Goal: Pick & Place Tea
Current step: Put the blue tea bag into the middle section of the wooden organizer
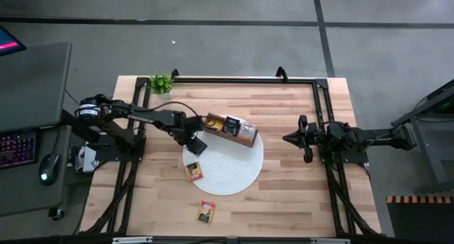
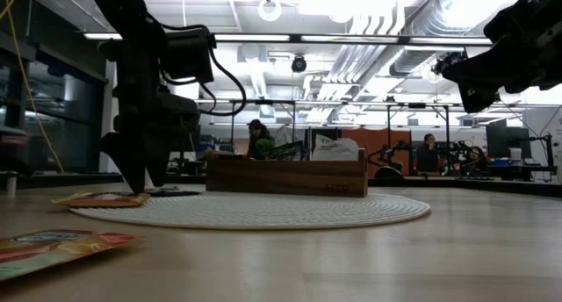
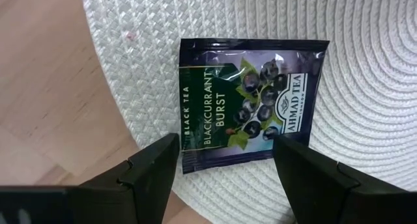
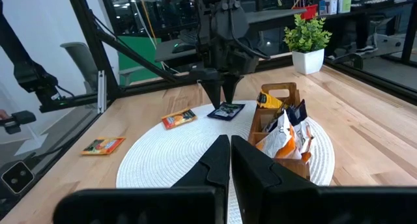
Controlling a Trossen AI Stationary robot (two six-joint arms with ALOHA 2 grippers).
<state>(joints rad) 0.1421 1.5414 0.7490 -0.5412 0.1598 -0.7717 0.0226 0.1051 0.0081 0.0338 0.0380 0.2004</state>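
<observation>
A dark blackcurrant tea sachet [image 3: 251,107] lies flat on the white woven round mat [image 3: 365,68], close to the mat's left rim. My left gripper [image 3: 225,168] hangs over it, pointing steeply down, open, with one finger on each side of the sachet's near edge and no touch that I can see. From across the table the same gripper [image 4: 221,94] stands just above the sachet [image 4: 227,111]. My right gripper [image 4: 229,160] waits shut and level at the table's right side [image 1: 303,139]. Two orange sachets [image 1: 194,172] [image 1: 206,212] lie flat, the first at the mat's left rim, the second on the table nearer the front.
A brown wooden box [image 1: 230,127] with upright sachets in it stands on the mat's far edge, just right of my left gripper. A small potted plant [image 1: 162,82] is at the far left corner. Black frame rails [image 1: 234,79] run along the table's edges.
</observation>
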